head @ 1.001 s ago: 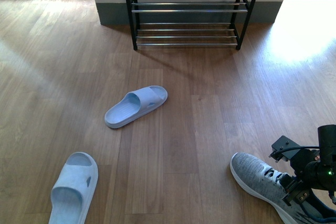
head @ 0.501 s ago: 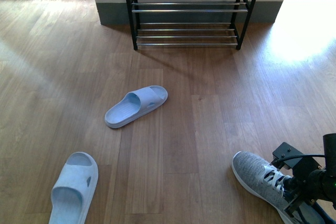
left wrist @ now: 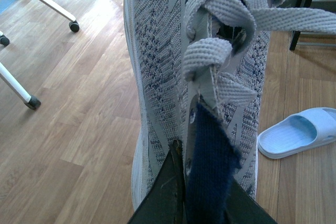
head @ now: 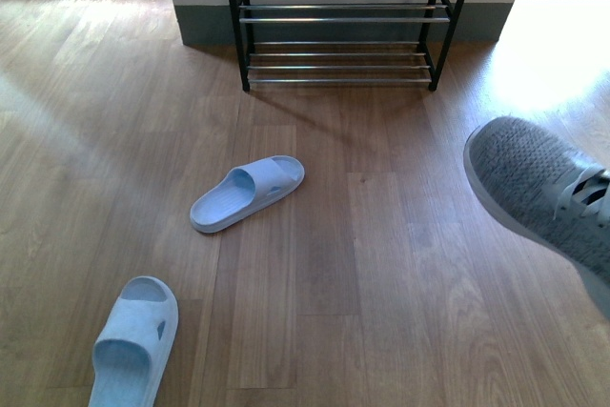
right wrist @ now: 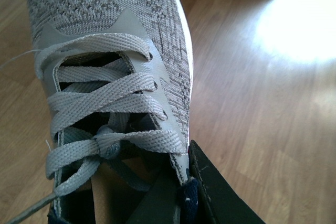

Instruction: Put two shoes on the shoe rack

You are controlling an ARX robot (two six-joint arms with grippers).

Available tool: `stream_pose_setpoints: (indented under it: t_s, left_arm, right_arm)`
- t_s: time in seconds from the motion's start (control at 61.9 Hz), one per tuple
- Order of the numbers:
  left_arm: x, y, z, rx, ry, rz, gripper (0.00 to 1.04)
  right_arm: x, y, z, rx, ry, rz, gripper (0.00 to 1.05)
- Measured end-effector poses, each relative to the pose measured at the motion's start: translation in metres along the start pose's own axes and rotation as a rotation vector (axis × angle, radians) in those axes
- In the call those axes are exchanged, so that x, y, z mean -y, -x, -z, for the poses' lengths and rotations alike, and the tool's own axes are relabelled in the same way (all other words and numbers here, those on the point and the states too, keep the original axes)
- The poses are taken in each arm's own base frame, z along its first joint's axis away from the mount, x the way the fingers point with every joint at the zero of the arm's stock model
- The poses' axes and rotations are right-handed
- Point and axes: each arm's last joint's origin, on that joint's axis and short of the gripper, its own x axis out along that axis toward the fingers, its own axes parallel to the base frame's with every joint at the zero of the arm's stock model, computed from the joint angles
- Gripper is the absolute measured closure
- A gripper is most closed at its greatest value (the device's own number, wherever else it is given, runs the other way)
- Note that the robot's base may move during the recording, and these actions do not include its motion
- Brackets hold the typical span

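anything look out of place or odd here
One pale blue slide lies askew mid-floor, its mate well apart nearer the robot, pointing another way. A grey sneaker hangs tilted in the air at right.

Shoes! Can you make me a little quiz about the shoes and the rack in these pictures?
1. How many pale blue slides show in the front view?
2. What does the right hand grip? A) a slide B) a grey sneaker C) a rack bar
3. True or false: a slide sits on the visible tiers of the shoe rack.
Key: 1 two; 2 B; 3 false.
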Motion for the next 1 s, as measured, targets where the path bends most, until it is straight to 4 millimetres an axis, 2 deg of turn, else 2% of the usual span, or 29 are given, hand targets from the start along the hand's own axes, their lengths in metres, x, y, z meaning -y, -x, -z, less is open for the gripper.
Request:
stream_pose_setpoints:
  t_s: [0.016,0.21,0.355,0.42,1.001]
  left_arm:
    - [0.0,0.0,0.0,0.0,0.0,0.0,1.02]
    - [0.0,0.0,0.0,0.0,0.0,0.0,1.02]
    - [0.0,0.0,0.0,0.0,0.0,0.0,1.02]
    - [0.0,0.0,0.0,0.0,0.0,0.0,1.02]
    - [0.0,0.0,0.0,0.0,0.0,0.0,1.02]
  right_arm:
    - [0.001,0.011,-0.005,0.028,-0.003,0.013,1.03]
    - [-0.003,0.074,-0.031,0.191,-0.02,0.063,1.03]
    - [-0.02,0.118,-0.038,0.3,-0.024,0.069,1.03]
    - [-0.021,0.13,-0.041,0.364,-0.02,0.091,1.03]
    - [-0.021,0.133,-0.041,0.378,-0.043,0.109,1.03]
